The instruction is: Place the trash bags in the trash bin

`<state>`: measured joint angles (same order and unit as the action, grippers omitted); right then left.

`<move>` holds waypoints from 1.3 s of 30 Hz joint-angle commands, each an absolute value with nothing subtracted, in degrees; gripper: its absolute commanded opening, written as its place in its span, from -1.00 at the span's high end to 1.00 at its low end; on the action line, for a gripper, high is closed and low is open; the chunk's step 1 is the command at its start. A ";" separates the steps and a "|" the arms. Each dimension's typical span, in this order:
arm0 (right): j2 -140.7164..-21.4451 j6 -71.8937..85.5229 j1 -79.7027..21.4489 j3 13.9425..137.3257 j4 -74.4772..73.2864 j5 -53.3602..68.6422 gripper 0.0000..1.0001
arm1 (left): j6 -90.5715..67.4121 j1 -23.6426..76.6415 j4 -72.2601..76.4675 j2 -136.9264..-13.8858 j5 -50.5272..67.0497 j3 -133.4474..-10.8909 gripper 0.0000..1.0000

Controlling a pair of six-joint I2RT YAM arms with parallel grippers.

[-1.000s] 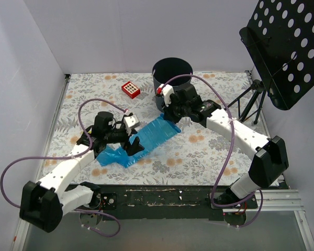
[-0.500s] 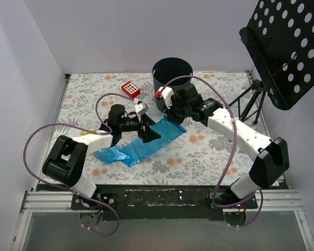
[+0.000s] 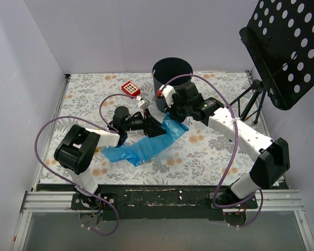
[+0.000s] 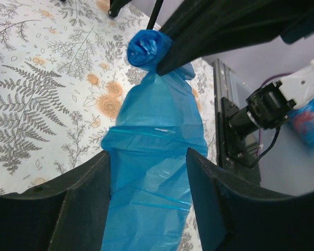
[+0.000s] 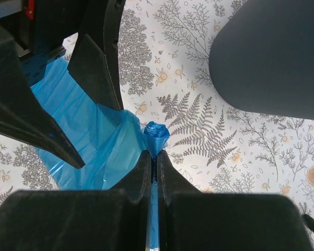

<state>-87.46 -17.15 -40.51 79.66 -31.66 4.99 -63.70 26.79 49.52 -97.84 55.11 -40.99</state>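
Top external view: the trash bin (image 3: 158, 82) stands upright at the far middle of the table (image 3: 209, 149), mouth up; its inside reads as plain dark, and whether anything lies in it I cannot tell. The trash bag (image 3: 141, 147) is outside the bin, a long blue sheet lying on the table and running from a crumpled end at the near left up toward the bin's near wall. Its far end is bunched and lifted just near of the bin, not touching the rim.

The right gripper (image 3: 170, 119) has that bunched end: in the right wrist view its jaws are pressed together on the film, a small blue knob poking out past the tips, with the bin's wall just beyond to the far right. The left gripper (image 3: 157, 130) sits just left of it over the middle of the sheet; the left wrist view shows its jaws standing apart, one on each side of the film, which passes between them. Whether they press it I cannot tell.

A red-and-white tile (image 3: 130, 89) lies left of the bin, well apart from the bag. A black perforated music stand (image 3: 285, 49) rises at the far right, its tripod (image 3: 249, 100) at the table's edge
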 commanded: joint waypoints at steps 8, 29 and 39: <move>-84.11 -18.98 -40.34 81.65 -34.98 3.78 0.97 | -68.74 28.30 59.68 -100.90 47.55 -41.83 -0.75; -81.83 -16.53 -38.58 75.77 -31.99 -0.80 0.97 | -73.65 29.88 59.67 -107.49 59.06 -48.08 0.53; -81.83 -14.33 -38.50 74.09 -31.29 -0.44 0.97 | -74.88 30.94 58.89 -108.54 57.48 -49.39 0.46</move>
